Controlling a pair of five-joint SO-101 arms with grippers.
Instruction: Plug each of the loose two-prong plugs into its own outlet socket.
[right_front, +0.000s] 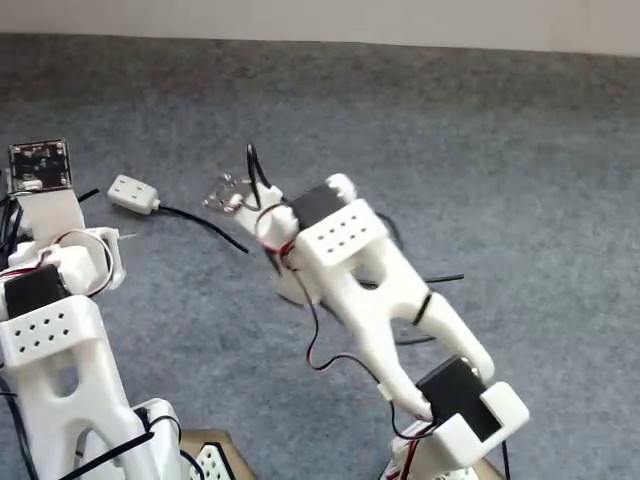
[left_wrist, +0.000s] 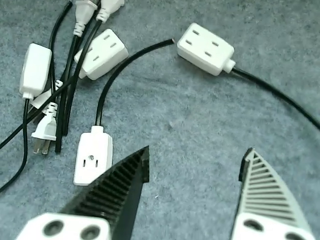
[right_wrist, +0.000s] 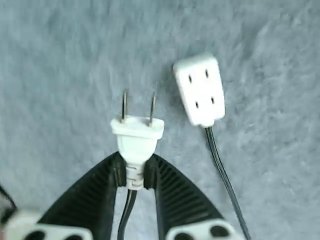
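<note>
Grey carpet (right_front: 500, 150) under both arms. White right arm (right_front: 370, 280) stretched long and low across middle, wrist near centre. White left arm (right_front: 50, 330) folded upright at left edge, wrist tipped down at carpet. On it, left gripper (left_wrist: 196, 152) part open above carpet. Near it: single socket (left_wrist: 93, 157), second plug (left_wrist: 44, 132) among black cords (left_wrist: 65, 75). Meanwhile right gripper (right_wrist: 135, 170) nipped tight on plug (right_wrist: 136, 132) at cord neck, prongs pointing straight ahead, away from fingers. Just beside plug, not touching: four-slot socket (right_wrist: 200, 90) flat on carpet.
</note>
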